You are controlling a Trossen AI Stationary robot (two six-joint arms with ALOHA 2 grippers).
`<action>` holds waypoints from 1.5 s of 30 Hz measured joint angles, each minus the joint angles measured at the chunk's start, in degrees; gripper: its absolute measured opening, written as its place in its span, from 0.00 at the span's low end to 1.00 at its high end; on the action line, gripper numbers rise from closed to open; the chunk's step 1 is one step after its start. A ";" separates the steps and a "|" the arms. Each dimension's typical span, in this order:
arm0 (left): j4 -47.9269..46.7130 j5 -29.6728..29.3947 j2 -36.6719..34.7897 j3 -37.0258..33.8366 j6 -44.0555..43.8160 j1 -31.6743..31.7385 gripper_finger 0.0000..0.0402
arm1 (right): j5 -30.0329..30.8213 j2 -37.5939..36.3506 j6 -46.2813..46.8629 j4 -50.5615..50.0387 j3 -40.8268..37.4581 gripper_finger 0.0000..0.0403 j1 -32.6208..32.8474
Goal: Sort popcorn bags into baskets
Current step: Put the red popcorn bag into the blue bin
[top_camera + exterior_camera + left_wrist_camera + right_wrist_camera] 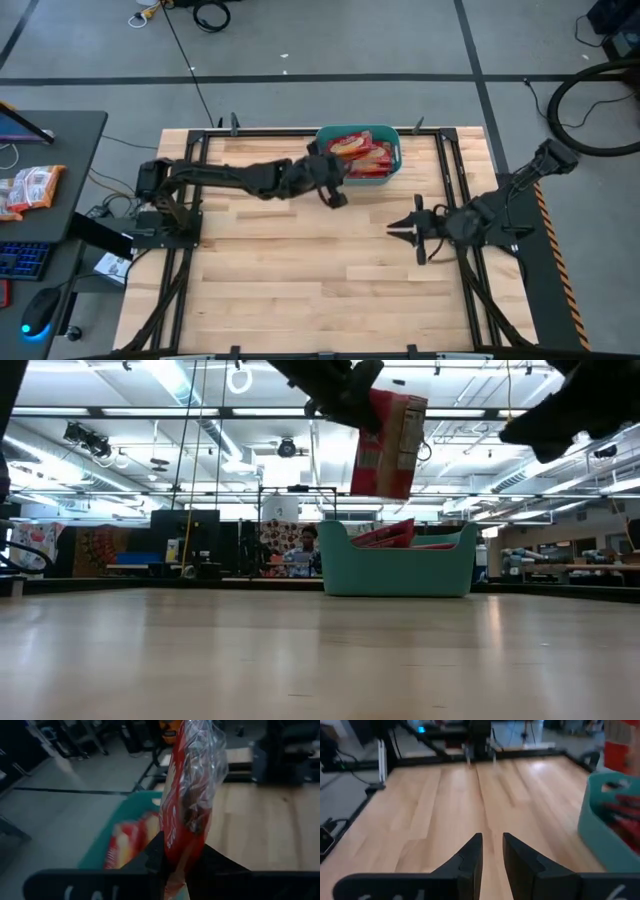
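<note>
overhead, left claw (pixel 172 865) pinches a red popcorn bag (pixel 388 445), print seemingly unreadable; right claw (pixel 491 851) narrowly parted.

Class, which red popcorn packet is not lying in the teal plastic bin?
The red popcorn packet gripped by the left gripper, hanging in the air; the others lie inside the teal plastic bin.

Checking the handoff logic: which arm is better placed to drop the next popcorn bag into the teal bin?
Left. The left gripper already holds a popcorn bag beside the teal bin; the right gripper hangs empty farther off.
</note>
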 joint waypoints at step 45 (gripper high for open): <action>-26.88 -6.14 25.29 30.05 -12.43 12.54 0.13 | -20.31 -21.67 -6.15 17.40 -15.54 0.20 -18.74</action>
